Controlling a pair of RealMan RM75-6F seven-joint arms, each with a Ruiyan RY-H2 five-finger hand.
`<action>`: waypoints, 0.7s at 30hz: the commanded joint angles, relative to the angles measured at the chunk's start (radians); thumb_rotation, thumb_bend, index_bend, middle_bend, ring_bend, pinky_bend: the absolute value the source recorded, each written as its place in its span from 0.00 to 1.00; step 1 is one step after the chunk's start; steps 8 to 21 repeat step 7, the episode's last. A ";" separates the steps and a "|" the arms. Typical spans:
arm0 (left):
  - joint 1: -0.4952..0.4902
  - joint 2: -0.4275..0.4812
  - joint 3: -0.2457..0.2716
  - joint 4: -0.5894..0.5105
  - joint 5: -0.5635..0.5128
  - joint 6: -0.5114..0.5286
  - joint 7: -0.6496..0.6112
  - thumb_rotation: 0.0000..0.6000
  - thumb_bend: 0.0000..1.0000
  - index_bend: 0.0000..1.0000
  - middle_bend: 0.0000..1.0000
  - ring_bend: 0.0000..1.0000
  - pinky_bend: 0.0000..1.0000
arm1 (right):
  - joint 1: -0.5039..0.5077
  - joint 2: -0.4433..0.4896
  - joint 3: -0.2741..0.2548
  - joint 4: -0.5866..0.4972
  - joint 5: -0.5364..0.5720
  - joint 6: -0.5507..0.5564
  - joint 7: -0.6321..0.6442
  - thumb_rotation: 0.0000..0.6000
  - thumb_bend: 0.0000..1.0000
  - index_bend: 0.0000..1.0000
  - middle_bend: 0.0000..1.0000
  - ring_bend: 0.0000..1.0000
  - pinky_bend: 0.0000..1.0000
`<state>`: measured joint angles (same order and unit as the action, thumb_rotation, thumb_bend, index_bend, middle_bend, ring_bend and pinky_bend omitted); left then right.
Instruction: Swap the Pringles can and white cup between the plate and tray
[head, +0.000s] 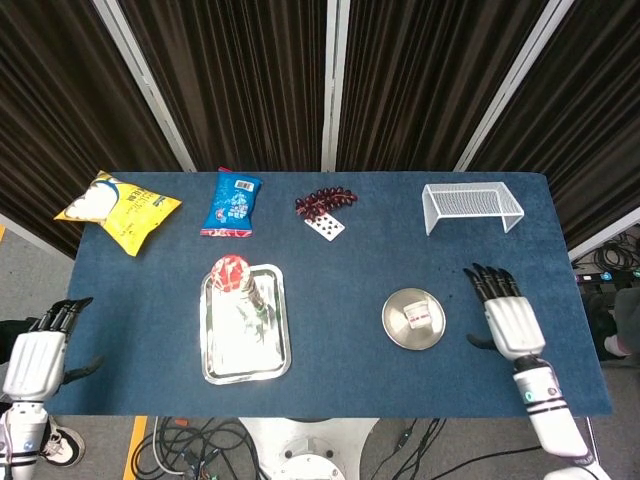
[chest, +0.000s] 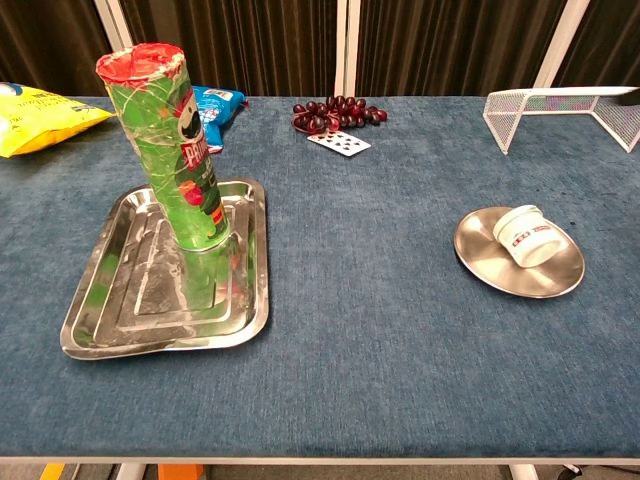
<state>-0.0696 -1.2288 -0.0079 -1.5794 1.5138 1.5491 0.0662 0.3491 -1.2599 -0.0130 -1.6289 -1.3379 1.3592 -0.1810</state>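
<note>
A green Pringles can with a red lid stands upright on the steel tray at the left. The white cup sits on the round metal plate at the right; the head view shows the cup on the plate too. My right hand is open with fingers apart, to the right of the plate and apart from it. My left hand is open off the table's left front corner. Neither hand appears in the chest view.
Along the table's far side lie a yellow chip bag, a blue snack packet, red grapes beside a playing card, and a white wire rack.
</note>
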 joint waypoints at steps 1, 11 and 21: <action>0.016 -0.014 0.024 0.042 0.032 0.016 0.026 1.00 0.09 0.16 0.18 0.09 0.29 | -0.154 0.036 -0.066 0.036 -0.046 0.147 0.076 1.00 0.00 0.00 0.00 0.00 0.00; 0.013 -0.027 0.044 0.080 0.039 -0.024 0.042 1.00 0.09 0.16 0.14 0.06 0.22 | -0.230 0.011 -0.086 0.104 -0.074 0.191 0.113 1.00 0.00 0.00 0.00 0.00 0.00; 0.013 -0.027 0.044 0.080 0.039 -0.024 0.042 1.00 0.09 0.16 0.14 0.06 0.22 | -0.230 0.011 -0.086 0.104 -0.074 0.191 0.113 1.00 0.00 0.00 0.00 0.00 0.00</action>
